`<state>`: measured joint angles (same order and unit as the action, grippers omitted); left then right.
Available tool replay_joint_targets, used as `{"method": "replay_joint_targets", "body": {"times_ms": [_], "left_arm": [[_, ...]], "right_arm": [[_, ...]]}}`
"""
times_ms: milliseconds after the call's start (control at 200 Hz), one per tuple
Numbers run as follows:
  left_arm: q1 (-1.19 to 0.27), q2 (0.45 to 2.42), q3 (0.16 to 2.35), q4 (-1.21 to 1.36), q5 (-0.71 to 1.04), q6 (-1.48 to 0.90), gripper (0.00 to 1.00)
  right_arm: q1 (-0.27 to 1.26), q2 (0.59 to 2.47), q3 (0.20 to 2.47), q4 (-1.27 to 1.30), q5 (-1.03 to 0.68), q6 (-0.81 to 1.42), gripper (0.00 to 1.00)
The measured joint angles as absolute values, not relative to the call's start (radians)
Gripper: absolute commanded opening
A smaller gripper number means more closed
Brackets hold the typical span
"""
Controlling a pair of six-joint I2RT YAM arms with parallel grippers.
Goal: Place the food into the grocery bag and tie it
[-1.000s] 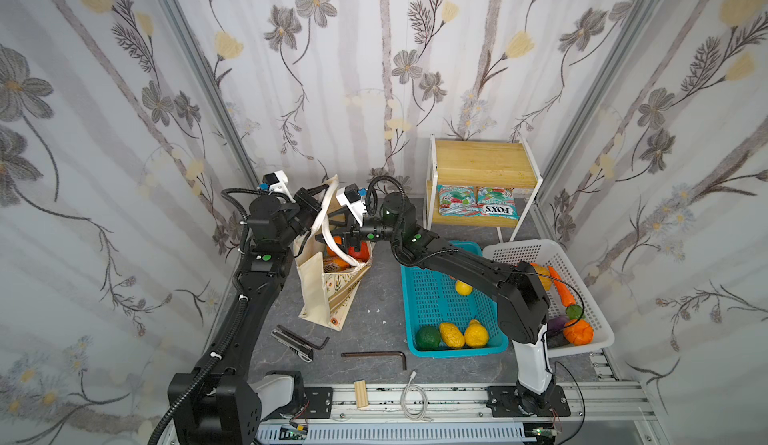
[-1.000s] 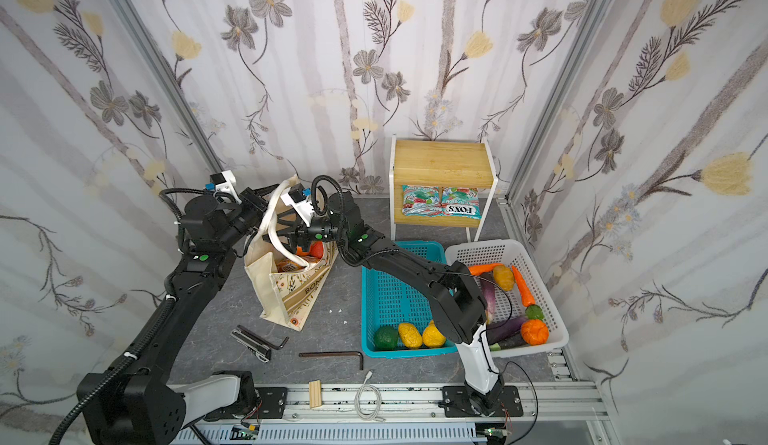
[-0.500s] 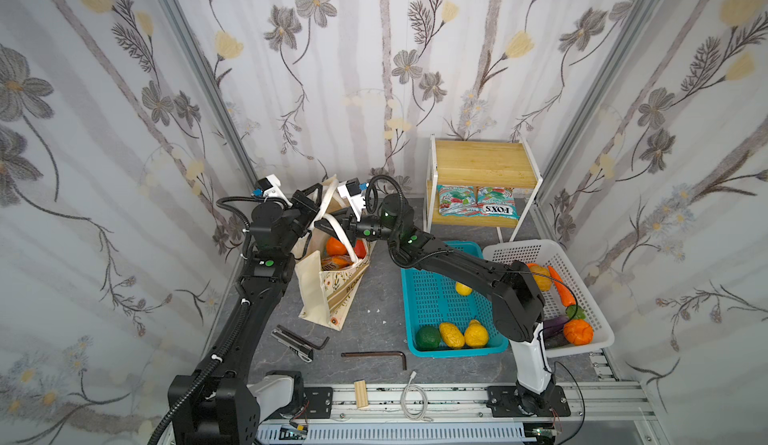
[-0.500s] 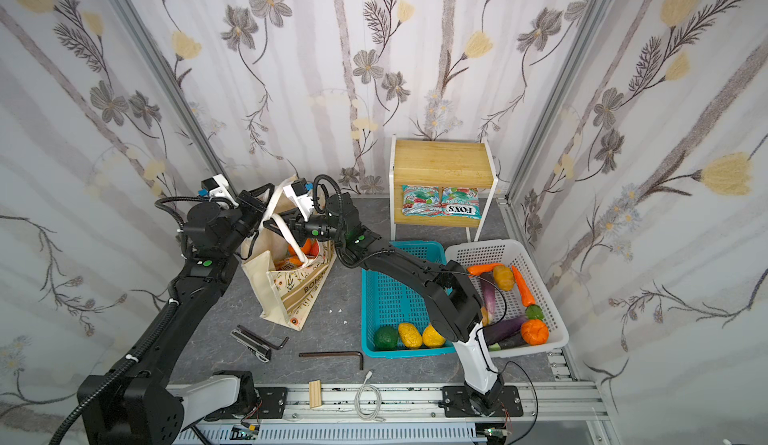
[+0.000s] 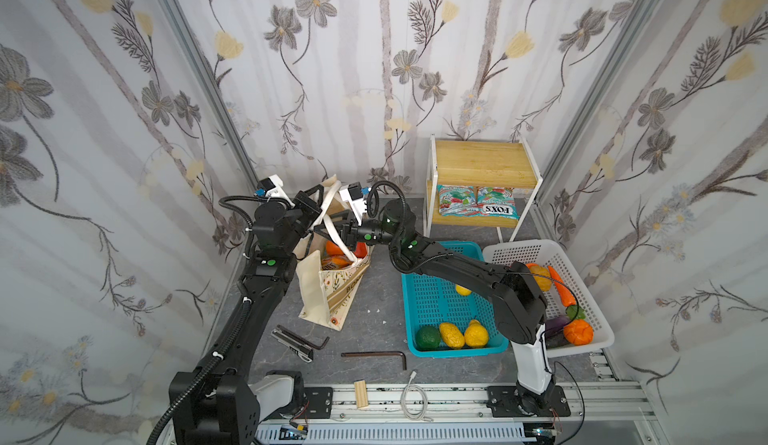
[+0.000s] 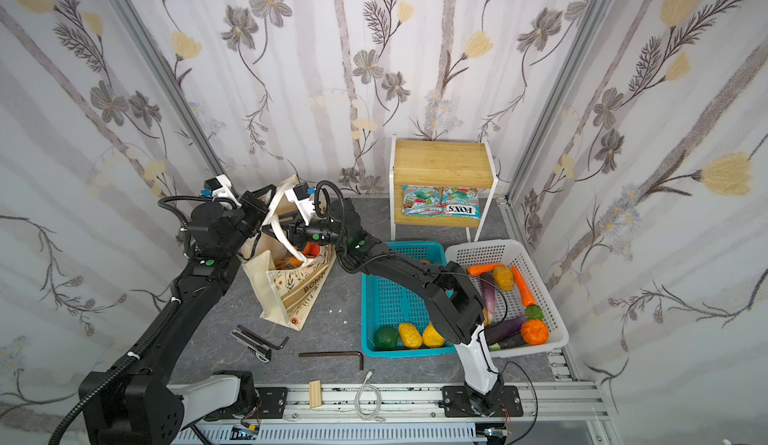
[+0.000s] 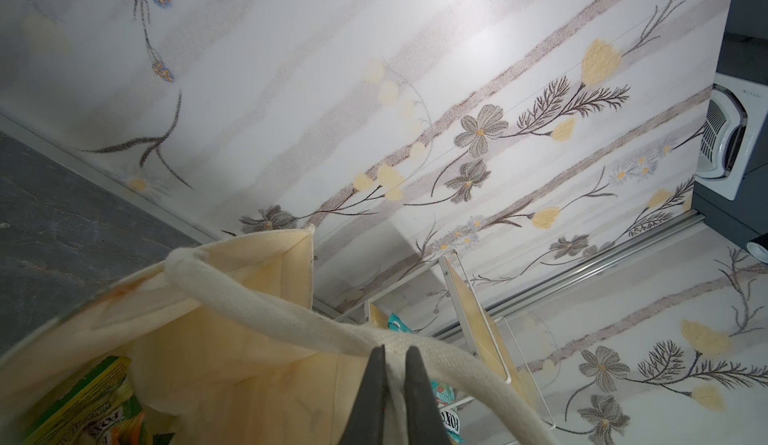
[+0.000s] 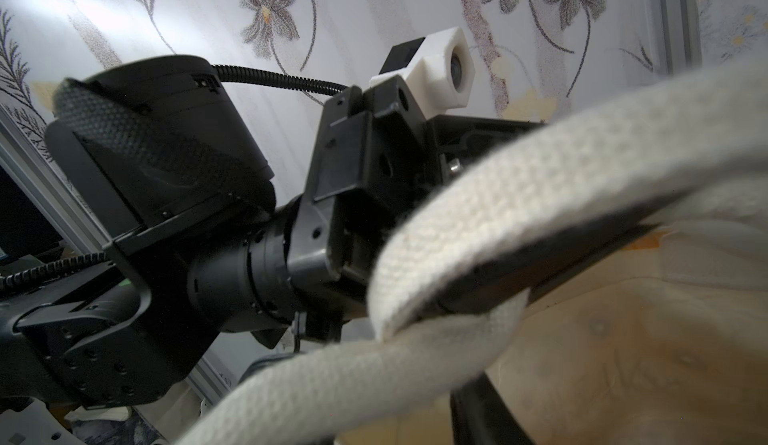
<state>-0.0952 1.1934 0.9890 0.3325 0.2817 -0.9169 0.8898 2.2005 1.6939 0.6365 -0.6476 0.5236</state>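
The grocery bag leans at the back left, its mouth open, with orange and red food and a snack packet inside. A green packet shows in the left wrist view. My left gripper is shut on a cream rope handle, held above the bag's mouth. My right gripper hovers close beside it over the bag. The other handle loops across the right gripper, and one of its fingers stands well off to the side, so the jaws are apart.
A teal basket holds lemons and a green fruit. A white basket of vegetables stands to its right. Snack packets lie on the wooden shelf. Hex keys, a wood block and a cable lie near the front rail.
Both grippers have turned a little but stayed almost in place above the bag, and the right one's jaws have closed partway. The bag's mouth has stayed about where it was.
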Motion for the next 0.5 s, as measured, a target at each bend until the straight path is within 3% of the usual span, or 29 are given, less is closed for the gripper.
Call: {"method": "replay_joint_targets", "body": {"times_ms": [150, 500], "left_arm": [[-0.096, 1.194, 0.989, 0.341, 0.29, -0.921, 0.0], [-0.067, 1.188, 1.023, 0.288, 0.327, -0.925, 0.0]], "right_arm": [[0.889, 2.203, 1.695, 0.639, -0.625, 0.552, 0.0], [0.878, 2.15, 1.57, 0.728, -0.574, 0.55, 0.0]]}}
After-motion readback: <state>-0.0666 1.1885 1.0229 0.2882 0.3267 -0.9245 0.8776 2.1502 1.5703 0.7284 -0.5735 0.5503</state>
